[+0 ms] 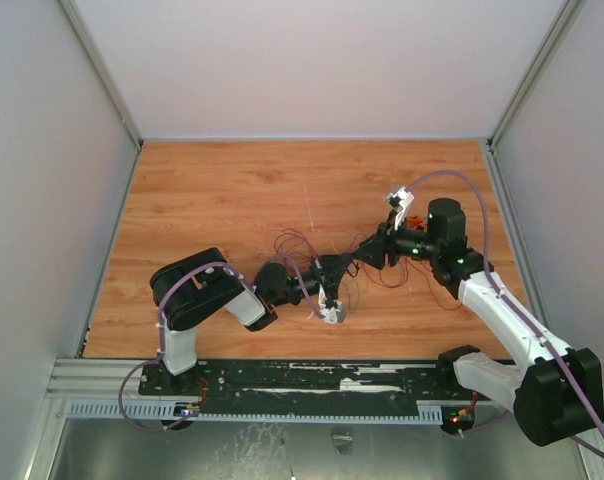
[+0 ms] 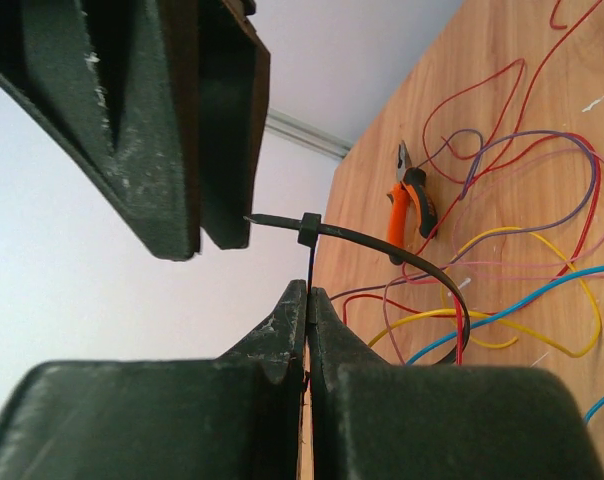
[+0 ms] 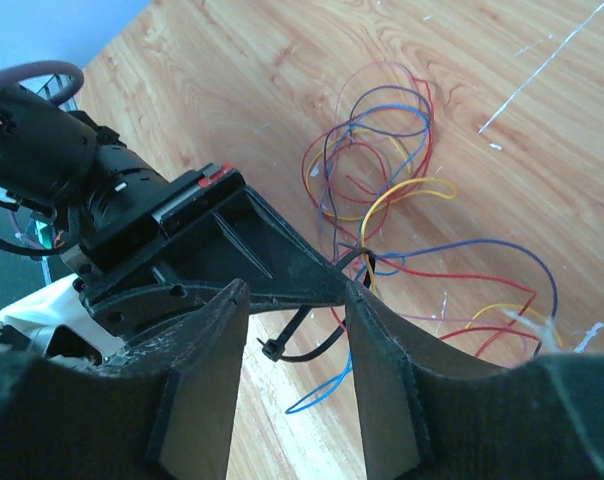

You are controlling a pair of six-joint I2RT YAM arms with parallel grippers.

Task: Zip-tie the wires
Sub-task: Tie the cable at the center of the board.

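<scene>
the tie (image 2: 382, 243) loops round the wires (image 2: 458, 350), tail through its head — cinching step. below the head the left gripper (image 2: 307, 300) clamps the strap; by the head the right gripper (image 3: 297, 300) gapes — next, nip the tail and pull.

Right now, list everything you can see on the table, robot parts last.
wires: one loose tangle; red, yellow, blue, purple; mid-table.
zip tie: one; black; tail threaded through its head, looped at the tangle.
pliers: one pair; orange and black handles; lying on the table beside the wires.
table: one; wood-grain; under everything.
left gripper: one; black; shut on the zip tie's strap.
right gripper: one; black; open, facing the left gripper, holding nothing.
</scene>
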